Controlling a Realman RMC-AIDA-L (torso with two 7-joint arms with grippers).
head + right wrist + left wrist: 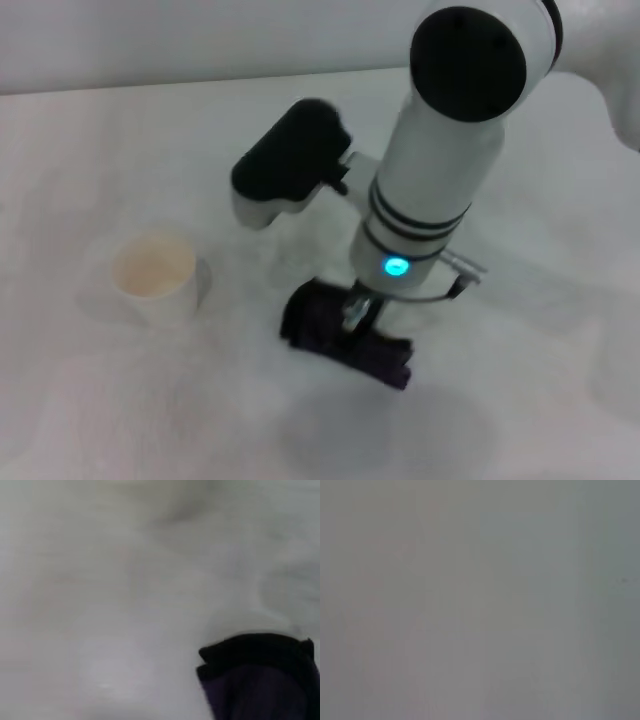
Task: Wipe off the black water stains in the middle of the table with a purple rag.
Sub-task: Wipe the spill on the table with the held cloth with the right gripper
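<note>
Nearest the robot's body, the purple rag (345, 345) lies on the white counter (520, 400) as a dark oblong bundle, about the middle of the surface. The right end effector (358, 318) comes straight down onto it from above, and its metal tips sink into the cloth's upper edge. It looks closed on the rag, though the arm's wide forearm hides most of the fingers, so that is a judgement from how the tips bite into the fabric. The right wrist view shows the same cloth (260, 680) close up, dark purple with a black folded rim, resting on bare white surface.

No black water stains show anywhere. They may sit under the rag or under the arm, or they may already be gone; I cannot tell which. The counter around the bundle reads clean apart from faint grey smudging. So the wiping seems under way or close to finished, with a check of the covered patch left to do.

Further out to the left stands a white paper cup (155, 275), upright and well apart from the rag.

The left end effector is not visible anywhere.
</note>
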